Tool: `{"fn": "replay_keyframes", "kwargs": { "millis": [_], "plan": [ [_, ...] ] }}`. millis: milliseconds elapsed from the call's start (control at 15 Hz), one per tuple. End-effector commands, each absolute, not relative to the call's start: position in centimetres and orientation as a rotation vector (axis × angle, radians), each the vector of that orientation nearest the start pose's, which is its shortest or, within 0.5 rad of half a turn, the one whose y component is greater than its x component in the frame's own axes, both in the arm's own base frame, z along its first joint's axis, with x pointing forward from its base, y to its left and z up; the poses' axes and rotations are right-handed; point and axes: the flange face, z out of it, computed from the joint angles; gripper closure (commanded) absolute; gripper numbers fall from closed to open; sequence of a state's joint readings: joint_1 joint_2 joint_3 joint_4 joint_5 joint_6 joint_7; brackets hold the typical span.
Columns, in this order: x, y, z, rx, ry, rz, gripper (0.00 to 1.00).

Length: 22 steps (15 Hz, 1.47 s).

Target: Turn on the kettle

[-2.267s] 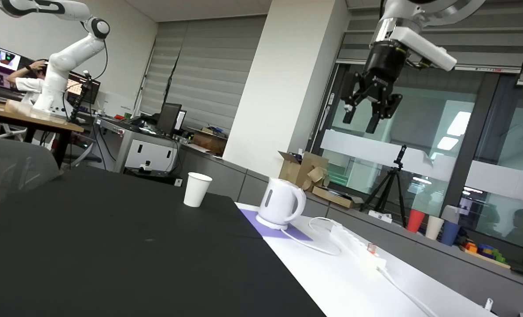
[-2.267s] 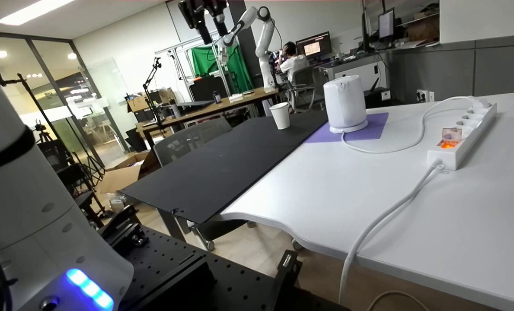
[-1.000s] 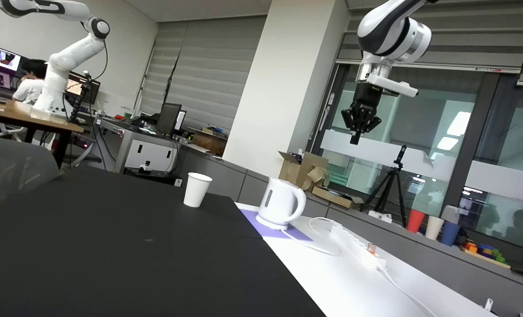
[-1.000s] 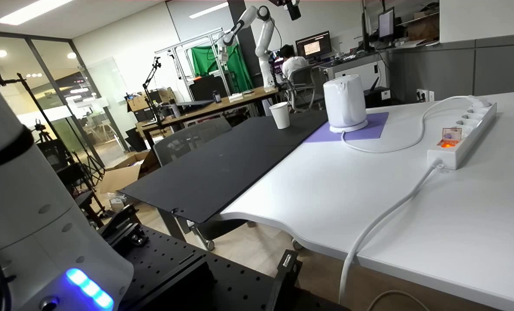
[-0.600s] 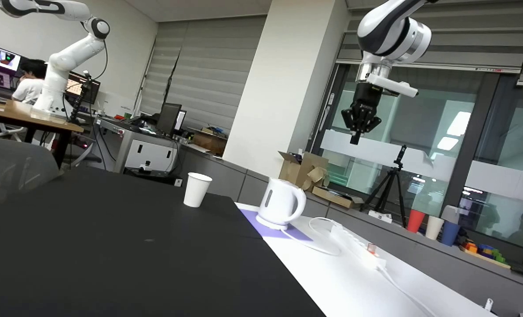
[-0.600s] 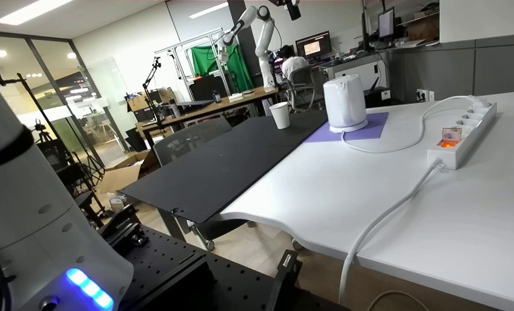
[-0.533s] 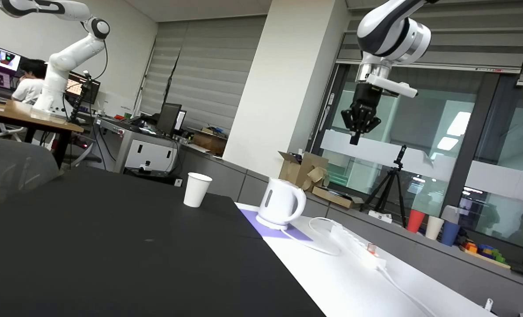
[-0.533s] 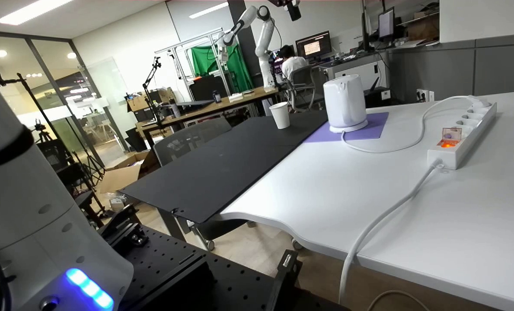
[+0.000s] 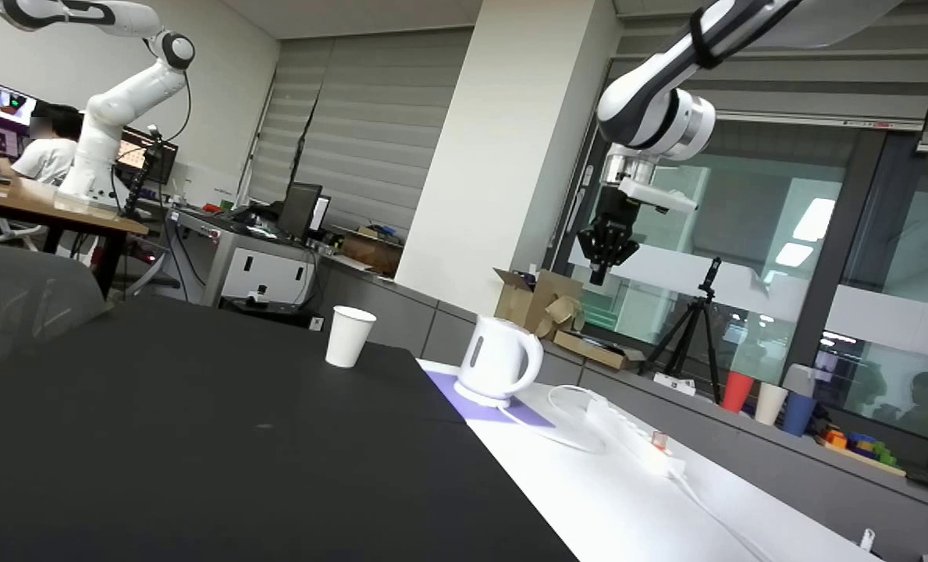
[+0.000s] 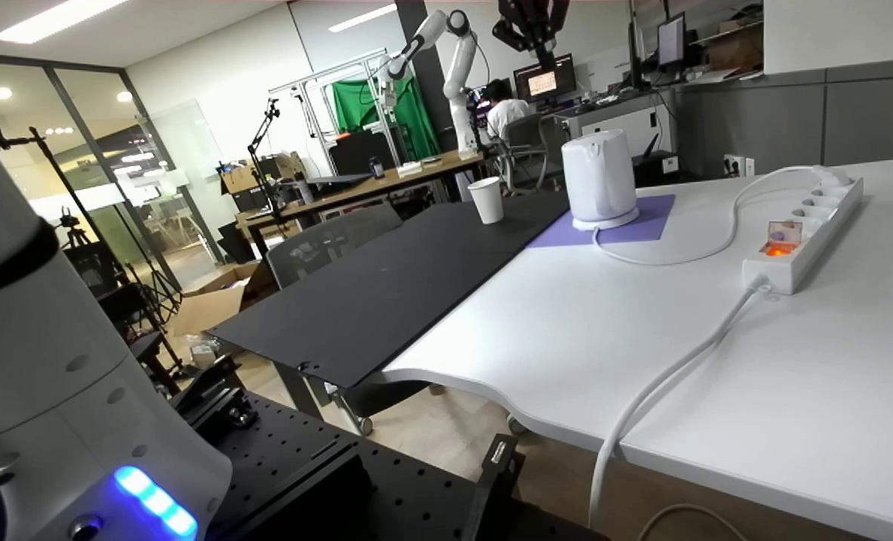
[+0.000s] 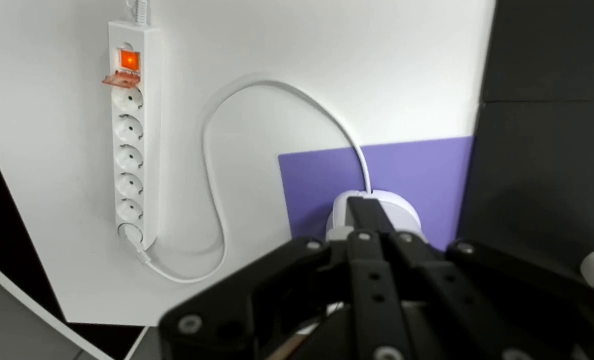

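Hangs higher than the purple mat (image 11: 426, 167) with pincer (image 11: 370, 216) pressed together, clear of the kettle (image 10: 600, 179) upright on that mat. Has cup (image 10: 487, 201) and power strip (image 11: 152, 150) on opposite sides of the mat.

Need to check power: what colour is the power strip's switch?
The switch glows orange, clearest in the wrist view.

Pretty bright overall, ceiling light (image 10: 63, 21) blown out well left of the gripper (image 10: 544, 58) in an exterior view. In the wrist view the gripper's kinda soft; past it, the white tabletop (image 11: 257, 40) shows faint shadows, and up-left a switch (image 11: 130, 60) glows orange.
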State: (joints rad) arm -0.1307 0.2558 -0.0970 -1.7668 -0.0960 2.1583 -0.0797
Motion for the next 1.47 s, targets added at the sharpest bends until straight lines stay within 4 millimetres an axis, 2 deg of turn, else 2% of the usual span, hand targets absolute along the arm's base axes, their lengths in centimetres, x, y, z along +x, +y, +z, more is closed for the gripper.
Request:
{"fn": "replay_keyframes", "kwargs": {
  "millis": [0,267,467,533,600,800,1067,1267,1333,1400],
  "plan": [
    [67.8,-15.1,39.7,-3.251,-0.042,-0.06,1.0],
    [70.8,-15.4,35.3,-3.238,-0.16,0.135,1.0],
    [72.8,-15.6,33.8,-3.252,-0.209,0.197,1.0],
    [73.3,-15.6,33.5,-3.256,-0.223,0.212,1.0],
    [73.5,-16.5,34.1,-3.26,-0.233,0.225,1.0],
    [74.4,-17.7,34.4,-3.253,-0.26,0.254,1.0],
    [74.8,-19.0,34.3,-3.226,-0.276,0.317,1.0],
    [75.0,-18.3,33.0,-3.211,-0.276,0.392,1.0],
    [74.8,-17.8,32.7,-3.235,-0.203,0.455,1.0],
    [74.4,-18.5,32.7,-3.205,-0.264,0.41,0.99]
  ]
}}
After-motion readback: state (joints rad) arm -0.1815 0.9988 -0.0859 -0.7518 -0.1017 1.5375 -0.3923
